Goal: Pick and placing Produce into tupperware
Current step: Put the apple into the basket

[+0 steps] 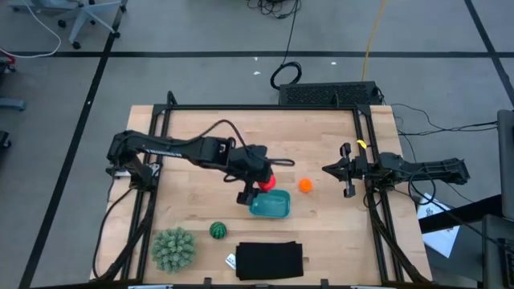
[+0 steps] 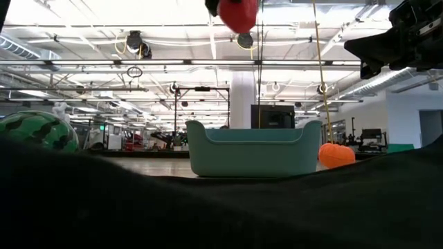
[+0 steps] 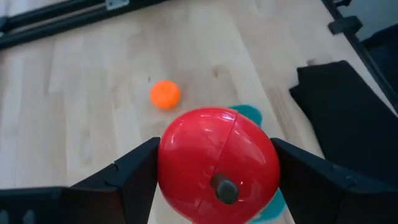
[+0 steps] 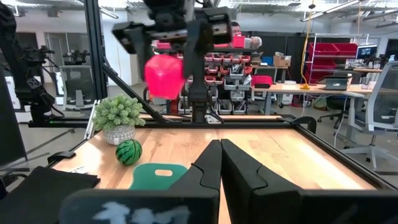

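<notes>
Above the teal tupperware (image 1: 271,205), left claw (image 1: 259,184) (fingers clamped) around red fruit (image 3: 216,164).

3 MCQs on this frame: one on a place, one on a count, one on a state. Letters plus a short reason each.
1. Where is the orange ball?
A. inside the tupperware
B. on the table between the tupperware and the right gripper
C. on the black rectangle

2. How many produce pieces lie on the table top, not held?
A. one
B. two
C. three

3. What is the left gripper doing?
A. holding the red fruit above the tupperware
B. hanging open with nothing in it
C. pressing the red fruit onto the table

Answers:
1 B: the high view shows it on bare wood, between the tupperware and the right gripper.
2 B: only the orange ball and the striped green ball.
3 A: its fingers flank the red fruit, which hangs above the container in the low view.
</notes>
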